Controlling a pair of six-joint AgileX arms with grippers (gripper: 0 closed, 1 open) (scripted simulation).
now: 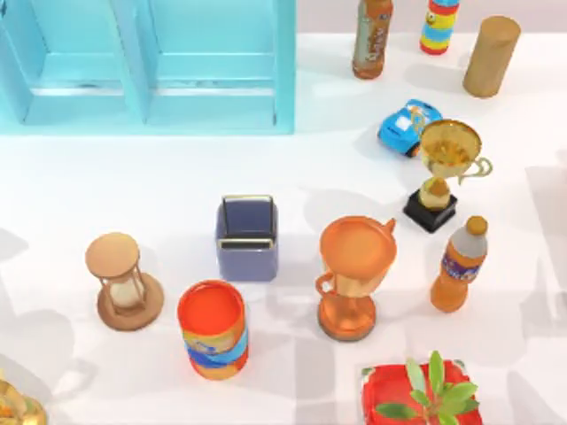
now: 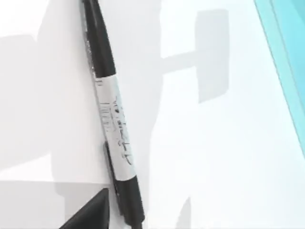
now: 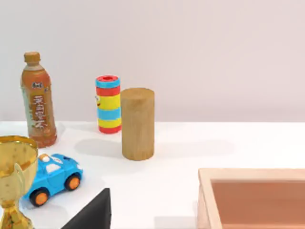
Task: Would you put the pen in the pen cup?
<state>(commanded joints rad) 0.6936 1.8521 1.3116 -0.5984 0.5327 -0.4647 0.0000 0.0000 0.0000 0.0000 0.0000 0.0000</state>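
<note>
Left end effector (image 2: 90,214): only a dark finger tip visible beside the pen (image 2: 110,119); opening cannot tell. Pen lies flat on the white table (image 2: 228,143). Top view: blue pen cup (image 1: 247,237) stands mid-table, upright.

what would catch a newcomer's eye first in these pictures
Probably the big turquoise cabinet at the table's far left, then the shiny orange trophy cup near the middle beside the slate-blue pen cup. In the left wrist view, a black and white pen lies alone on the white tabletop.
</note>
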